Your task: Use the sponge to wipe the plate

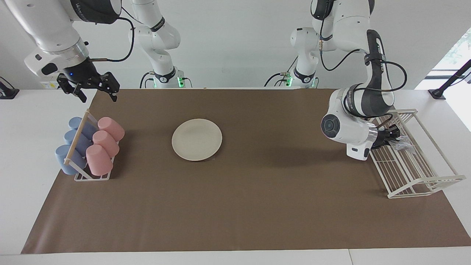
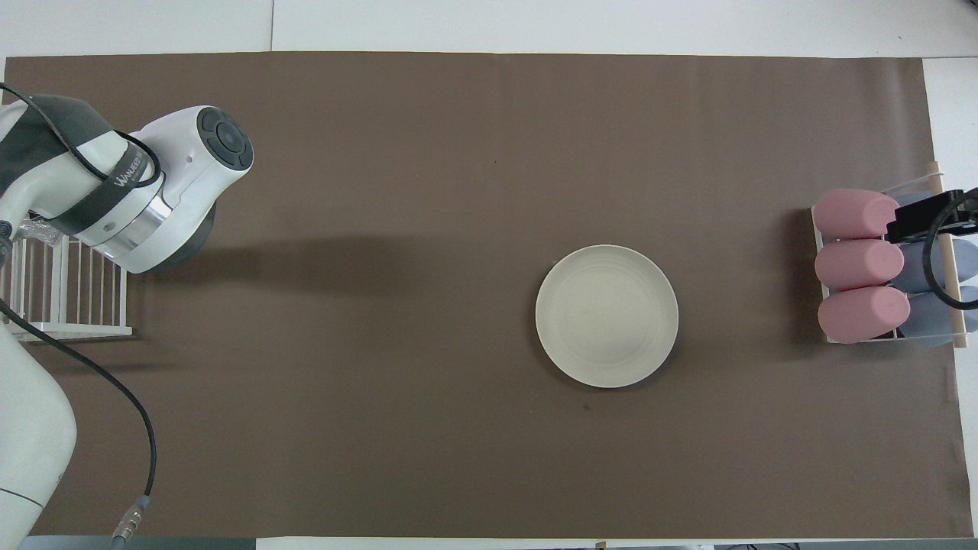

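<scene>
My left gripper is high up at the top of the white wire rack at the left arm's end of the table. It is right at the sponge, a small shiny grey wad lying on the rack's bars. The fingers reach the sponge, but I cannot tell if they are wide or pinched on it. In the view from above my own wrist hides the fingers, and only a shiny bit of the sponge peeks out at the rack's edge.

The plate lies flat on the brown mat, near the middle of the table. From the plate, in the facing view, the sponge is out at about three o'clock, well apart from it. The plate is bare.

My right gripper waits up in the air with its fingers spread wide. It hangs over the mat's edge, close to the cup holder. Pink cups and blue cups lie in that holder, at about nine o'clock from the plate.
</scene>
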Tool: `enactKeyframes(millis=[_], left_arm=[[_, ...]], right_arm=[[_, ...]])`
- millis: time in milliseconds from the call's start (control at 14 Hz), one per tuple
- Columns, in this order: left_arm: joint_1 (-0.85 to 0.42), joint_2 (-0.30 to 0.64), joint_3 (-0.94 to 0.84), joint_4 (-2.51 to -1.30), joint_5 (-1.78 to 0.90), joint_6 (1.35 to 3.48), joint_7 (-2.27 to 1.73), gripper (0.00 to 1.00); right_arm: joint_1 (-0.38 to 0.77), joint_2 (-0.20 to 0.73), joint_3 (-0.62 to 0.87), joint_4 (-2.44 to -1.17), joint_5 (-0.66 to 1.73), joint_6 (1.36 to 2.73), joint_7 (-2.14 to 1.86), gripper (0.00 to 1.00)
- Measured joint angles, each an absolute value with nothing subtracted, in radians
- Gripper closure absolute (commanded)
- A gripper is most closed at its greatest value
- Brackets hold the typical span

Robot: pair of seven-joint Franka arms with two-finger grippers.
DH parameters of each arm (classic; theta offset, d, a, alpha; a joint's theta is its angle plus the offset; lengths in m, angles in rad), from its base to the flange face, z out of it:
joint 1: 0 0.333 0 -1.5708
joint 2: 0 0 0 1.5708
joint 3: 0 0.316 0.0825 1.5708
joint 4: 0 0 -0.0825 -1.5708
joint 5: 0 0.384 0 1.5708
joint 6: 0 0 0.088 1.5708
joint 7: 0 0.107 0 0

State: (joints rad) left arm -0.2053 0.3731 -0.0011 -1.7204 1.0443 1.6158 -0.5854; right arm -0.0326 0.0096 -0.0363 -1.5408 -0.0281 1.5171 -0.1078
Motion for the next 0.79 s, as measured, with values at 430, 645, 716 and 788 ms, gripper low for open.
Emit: enactKeyframes(millis=[430, 645, 716, 788], left_arm=[[-0.199, 0.371, -0.001, -1.710, 1.025, 1.619, -0.586, 0.00], [-0.177, 0.350, -0.001, -1.679, 0.935, 1.621, -0.586, 0.00], [-0.169, 0.331, -0.001, -1.667, 0.890, 1.621, -0.581, 0.00], [-0.162, 0.306, 0.000, -1.659, 0.840, 1.621, -0.573, 0.00]], right_arm=[[-0.032, 0.010, -0.035, -1.541, -0.028, 1.517, -0.108, 0.00], [-0.032, 0.010, -0.034, -1.541, -0.028, 1.517, -0.108, 0.00], [-0.032, 0.010, -0.034, -1.541, -0.028, 1.517, -0.108, 0.00], [-0.032, 0.010, -0.034, -1.541, -0.028, 1.517, -0.108, 0.00]])
